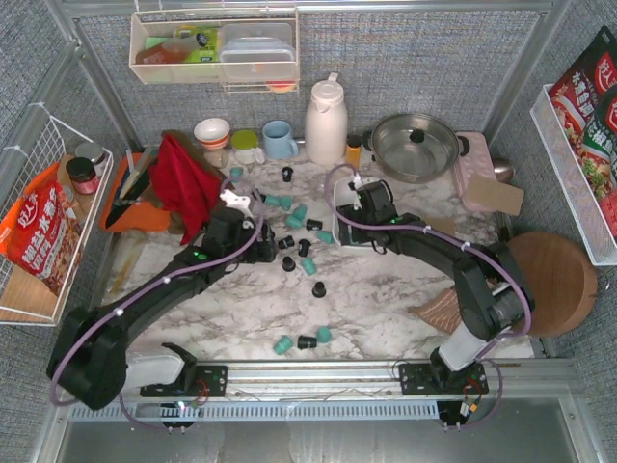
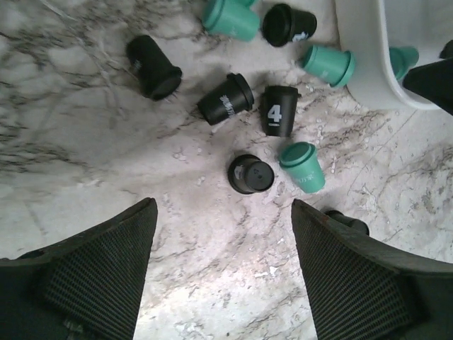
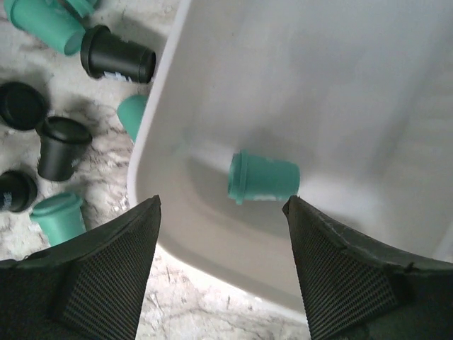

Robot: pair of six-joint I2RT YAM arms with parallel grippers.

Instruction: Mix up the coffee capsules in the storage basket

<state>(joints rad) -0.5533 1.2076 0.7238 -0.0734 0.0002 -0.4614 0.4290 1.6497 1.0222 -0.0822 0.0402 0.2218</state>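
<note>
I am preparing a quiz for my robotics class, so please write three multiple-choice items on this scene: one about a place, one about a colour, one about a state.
1. The right gripper hangs over:
A the steel pan
B the storage basket
C the red cloth

2. The capsule marked 4 is:
A black
B teal-green
C orange

3. The teal-green capsule in the basket:
A stands upright
B is gripped
C lies on its side

Answers:
1 B, the white basket fills the right wrist view.
2 A, a white digit shows on a black body.
3 C, its rim faces sideways.
</note>
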